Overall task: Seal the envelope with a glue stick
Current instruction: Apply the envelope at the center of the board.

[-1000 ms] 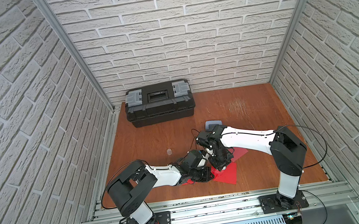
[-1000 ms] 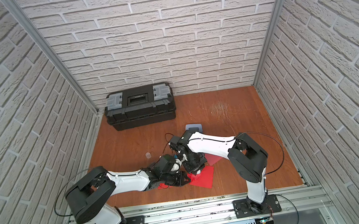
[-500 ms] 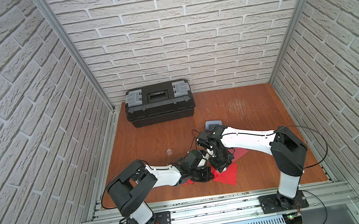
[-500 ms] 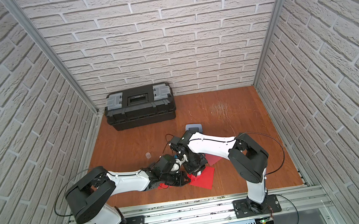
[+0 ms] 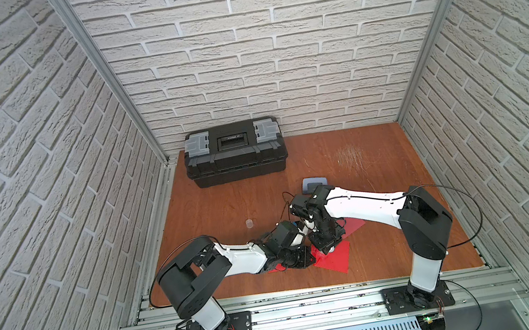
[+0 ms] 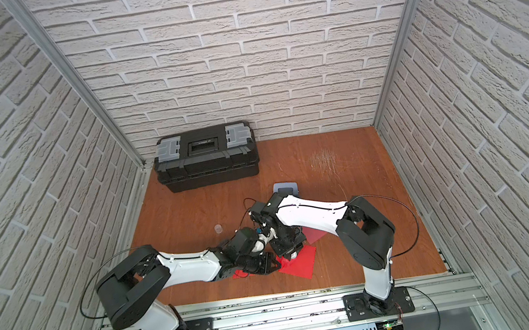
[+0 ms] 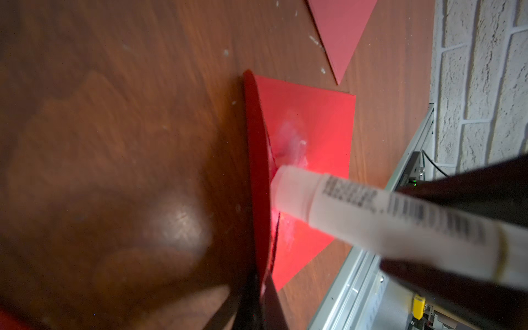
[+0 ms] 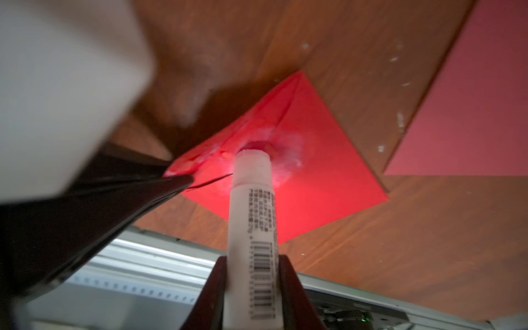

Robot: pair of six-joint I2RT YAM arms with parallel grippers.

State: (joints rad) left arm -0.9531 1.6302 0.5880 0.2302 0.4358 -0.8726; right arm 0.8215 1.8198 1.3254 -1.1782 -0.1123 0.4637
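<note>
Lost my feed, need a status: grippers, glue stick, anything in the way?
Left gripper shut on flap. Right gripper shut on glue stick, tip on envelope. Nothing blocking.

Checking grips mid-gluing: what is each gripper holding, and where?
Right gripper clamps the glue stick at its barcode end; left gripper pinches the envelope flap by its edge.

Toolbox (image 5: 235,156) is sitting back left on the table (image 5: 382,160), against the rear wall. Hole punch (image 5: 311,184) is lying mid-table, just behind my right wrist. Cap (image 5: 249,223) is standing left of centre, well apart from the rest. Envelope (image 5: 335,261) is lying front centre, with a loose sheet (image 5: 353,227) near it, right and further back. My left gripper (image 5: 308,260) is pinching the envelope's flap at its left edge. My right gripper (image 8: 252,264) is holding the glue stick (image 8: 251,217) tip-down on the envelope.
</note>
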